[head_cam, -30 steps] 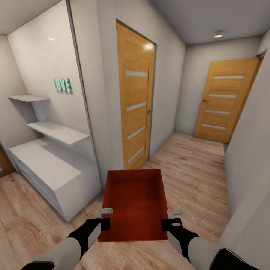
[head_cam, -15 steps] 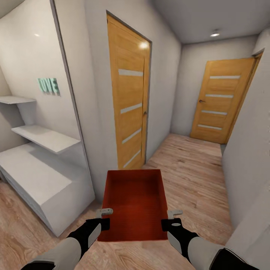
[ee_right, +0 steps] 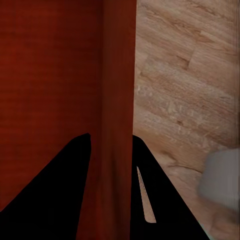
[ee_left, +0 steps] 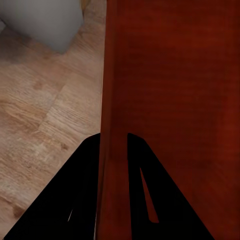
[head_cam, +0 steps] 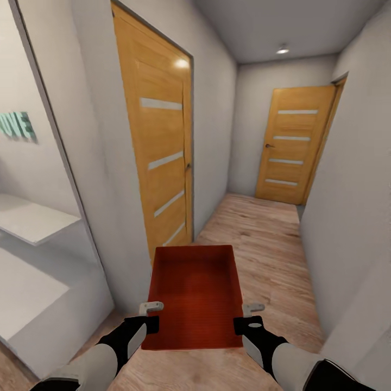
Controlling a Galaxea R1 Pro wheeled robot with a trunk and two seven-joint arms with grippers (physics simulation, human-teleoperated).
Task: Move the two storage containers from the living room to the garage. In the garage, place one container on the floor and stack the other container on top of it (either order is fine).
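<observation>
We see an evenly lit hallway, bright but soft — a round ceiling lamp (head_cam: 282, 50) glows at the far end, and a small glare spot sits high on the near wooden door (head_cam: 181, 63). Shadows stay faint on the plank floor (head_cam: 260, 233). Straight walls lean outward toward the head view's edges — wide-angle distortion. In both wrist views the fingers (ee_left: 85, 195) read as flat black silhouettes, and textures look slightly soft.

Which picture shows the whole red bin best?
The head view: the storage container appears whole, open-topped and empty. The left wrist view shows just one wall pinched by the left gripper; the right wrist view shows the other wall in the right gripper.
</observation>
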